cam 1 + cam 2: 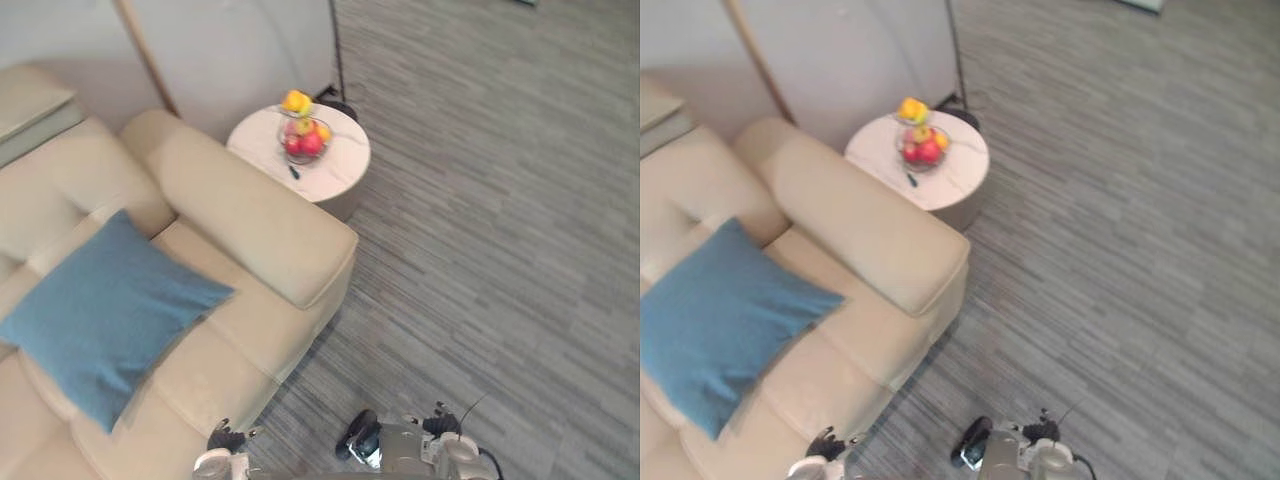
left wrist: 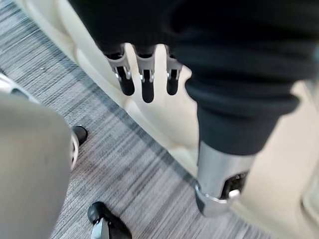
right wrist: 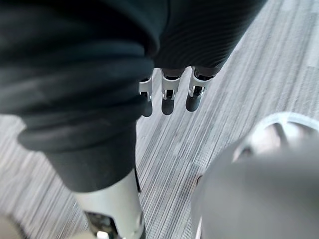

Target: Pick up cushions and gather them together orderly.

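Observation:
One blue cushion (image 1: 100, 315) lies tilted on the seat of a beige sofa (image 1: 255, 225), leaning toward the backrest at the left. My left hand (image 2: 144, 82) hangs low beside the sofa's front edge (image 2: 164, 122), fingers straight and empty, thumb apart. Over the grey carpet my right hand (image 3: 167, 97) hangs the same way, fingers relaxed and holding nothing. Neither hand touches the cushion.
A round white side table (image 1: 335, 175) stands just past the sofa's armrest, carrying a glass bowl of fruit (image 1: 304, 137). A slanted wooden pole (image 1: 145, 50) leans by the wall behind. Striped grey carpet (image 1: 500, 250) stretches to the right.

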